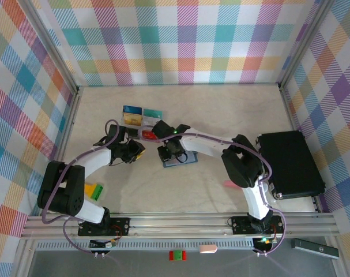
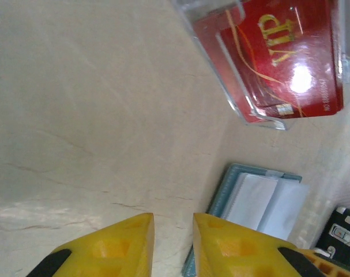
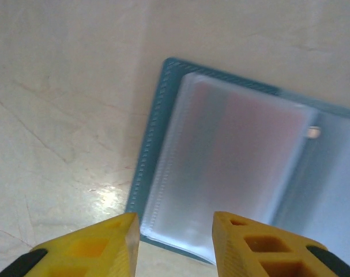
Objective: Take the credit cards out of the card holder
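**Card holder at an intermediate step of card removal.** The card holder (image 3: pixel 238 167) is shown lying open and flat on the surface (image 2: pixel 76 115), its clear sleeves uppermost within a teal border. A faint pink tint is seen in the nearest sleeve, but whether a card is inside cannot be told. The right jaws are held apart and empty just above the holder's near edge. The left jaws, beside the holder, are parted slightly, with nothing between them. Beyond them a red card (image 2: pixel 278 57) is seen, overlapped by a clear plastic piece. Farther back, the credit cards (image 1: pixel 134 118) already removed are laid in rows. The step in hand is judged to be an approach to the holder for a further extraction. For the next move, a card edge must be located in a sleeve, the holder pinned by one arm, and the card drawn out along the sleeve's opening.
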